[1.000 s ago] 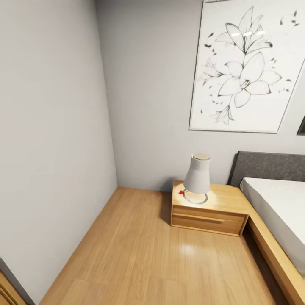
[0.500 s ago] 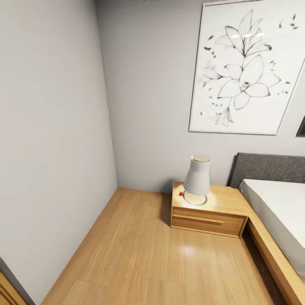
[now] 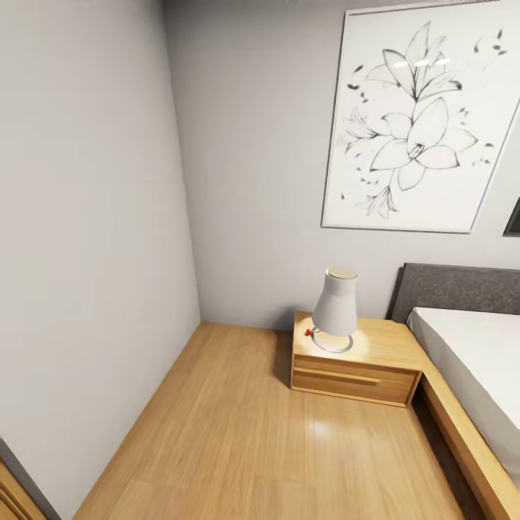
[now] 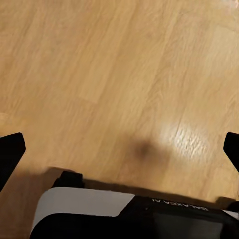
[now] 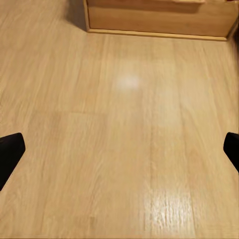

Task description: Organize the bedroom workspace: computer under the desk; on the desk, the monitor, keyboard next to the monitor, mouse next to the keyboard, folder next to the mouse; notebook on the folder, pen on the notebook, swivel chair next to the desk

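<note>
I am in the bedroom, facing a corner of grey walls (image 3: pixel 245 180) over a light wooden plank floor (image 3: pixel 260 448). The desk, computer, monitor, keyboard, mouse, folder, notebook, pen and swivel chair are out of view. My left gripper (image 4: pixel 119 154) is open, its dark fingertips (image 4: pixel 10 152) wide apart above bare floor, with nothing between them. My right gripper (image 5: pixel 119 154) is open too and hangs over the floor a short way from the bedside cabinet.
A low wooden bedside cabinet (image 3: pixel 354 375) with a white lamp (image 3: pixel 336 307) stands against the far wall. A bed (image 3: pixel 469 354) with a grey headboard lies to its right. A flower picture (image 3: pixel 422 123) hangs above. My own base (image 4: pixel 129 214) shows under the left gripper.
The whole head view has shifted slightly, with the lamp, picture and headboard a little lower in the picture: the camera moved, not the things.
</note>
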